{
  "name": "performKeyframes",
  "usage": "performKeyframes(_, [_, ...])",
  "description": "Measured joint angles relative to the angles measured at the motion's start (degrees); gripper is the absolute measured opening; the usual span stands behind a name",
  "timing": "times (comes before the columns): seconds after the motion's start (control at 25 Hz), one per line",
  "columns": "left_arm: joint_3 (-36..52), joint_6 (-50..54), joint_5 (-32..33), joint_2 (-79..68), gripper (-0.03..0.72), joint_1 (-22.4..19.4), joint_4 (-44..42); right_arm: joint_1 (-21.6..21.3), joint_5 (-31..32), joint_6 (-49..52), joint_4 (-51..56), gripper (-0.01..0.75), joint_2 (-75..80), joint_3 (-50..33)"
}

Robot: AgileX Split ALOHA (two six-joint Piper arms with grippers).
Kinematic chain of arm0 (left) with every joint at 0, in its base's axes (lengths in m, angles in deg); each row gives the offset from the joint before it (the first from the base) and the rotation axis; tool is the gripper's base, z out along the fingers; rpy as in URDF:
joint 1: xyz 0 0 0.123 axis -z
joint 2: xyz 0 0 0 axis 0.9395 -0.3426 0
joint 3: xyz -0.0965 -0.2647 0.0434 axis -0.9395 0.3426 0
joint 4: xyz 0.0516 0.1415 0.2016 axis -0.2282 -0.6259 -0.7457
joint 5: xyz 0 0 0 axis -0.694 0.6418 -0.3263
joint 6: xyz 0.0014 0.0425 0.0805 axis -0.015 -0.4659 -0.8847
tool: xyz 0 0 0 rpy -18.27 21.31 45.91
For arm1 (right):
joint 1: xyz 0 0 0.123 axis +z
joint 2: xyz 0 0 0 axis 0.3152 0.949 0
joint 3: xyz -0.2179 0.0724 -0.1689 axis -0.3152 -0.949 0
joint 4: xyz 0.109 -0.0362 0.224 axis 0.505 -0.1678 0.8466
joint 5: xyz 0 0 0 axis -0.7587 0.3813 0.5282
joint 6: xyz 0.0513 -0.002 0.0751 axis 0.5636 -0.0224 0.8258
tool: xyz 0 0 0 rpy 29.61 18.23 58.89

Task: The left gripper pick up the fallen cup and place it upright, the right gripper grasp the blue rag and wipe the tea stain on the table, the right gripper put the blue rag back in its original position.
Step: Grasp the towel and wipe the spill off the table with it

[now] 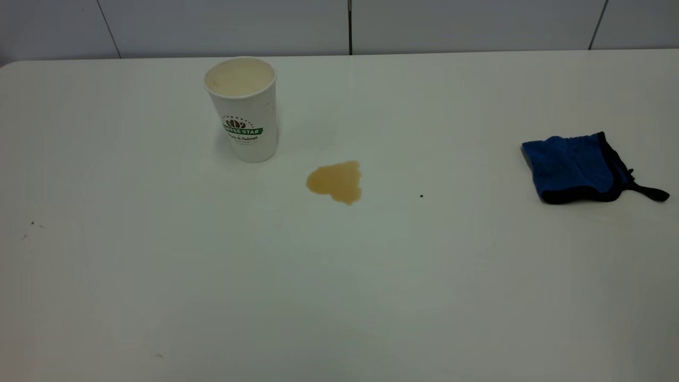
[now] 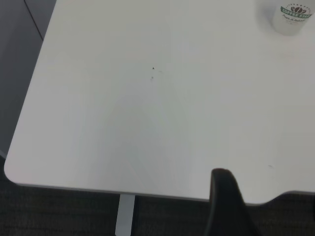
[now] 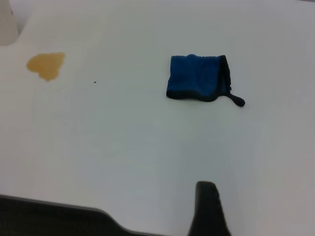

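Note:
The white paper cup [image 1: 243,109] with the green COFFEE STAR band stands upright at the back left of the off-white table [image 1: 339,297]. The light-brown tea stain [image 1: 336,182] lies just right of it, apart from it. The blue rag [image 1: 575,168] with black trim lies folded at the right. Neither gripper shows in the exterior view. Part of my left gripper [image 2: 224,204] shows over the table's near left edge, far from the cup [image 2: 293,17]. Part of my right gripper [image 3: 207,209] shows near the front edge, well short of the rag [image 3: 198,77] and the stain [image 3: 47,65].
A tiny dark speck [image 1: 421,196] lies between the stain and the rag. A few small specks [image 1: 32,224] mark the left side. The table's rounded corner [image 2: 10,172] and a leg [image 2: 125,214] show in the left wrist view. A tiled wall runs behind the table.

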Motion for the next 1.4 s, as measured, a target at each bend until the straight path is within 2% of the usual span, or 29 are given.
performKeyframes(0.48, [0.0, -0.2, 0.0, 0.0, 0.452, 0.0, 0.1, 0.0, 0.0, 0.0, 0.0, 0.572, 0.0, 0.0])
performKeyframes(0.64, [0.0, -0.2, 0.0, 0.0, 0.452, 0.0, 0.1, 0.0, 0.0, 4.4, 0.0, 0.572, 0.0, 0.0])
performKeyframes(0.72, [0.0, -0.2, 0.0, 0.0, 0.452, 0.0, 0.1, 0.0, -0.3, 7.6, 0.0, 0.585, 0.0, 0.0])
performKeyframes(0.84, [0.0, -0.2, 0.0, 0.0, 0.452, 0.0, 0.1, 0.0, -1.8, 8.8, -0.3, 0.654, 1.4, 0.7])
performKeyframes(0.92, [0.0, -0.2, 0.0, 0.0, 0.452, 0.0, 0.1, 0.0, -4.2, 7.3, 0.0, 0.709, 5.9, 2.3])
performKeyframes(1.0, [0.0, -0.2, 0.0, 0.0, 0.452, 0.0, 0.1, 0.0, -6.3, 5.5, 0.0, 0.726, 12.6, 4.9])
performKeyframes(1.16, [0.0, -0.2, 0.0, 0.0, 0.452, 0.0, 0.1, 0.0, -8.5, 4.5, -2.3, 0.729, 30.4, 11.0])
performKeyframes(1.4, [0.0, -0.2, 0.0, 0.0, 0.452, 0.0, 0.1, 0.0, -15.5, 5.6, -3.9, 0.729, 56.3, 19.2])
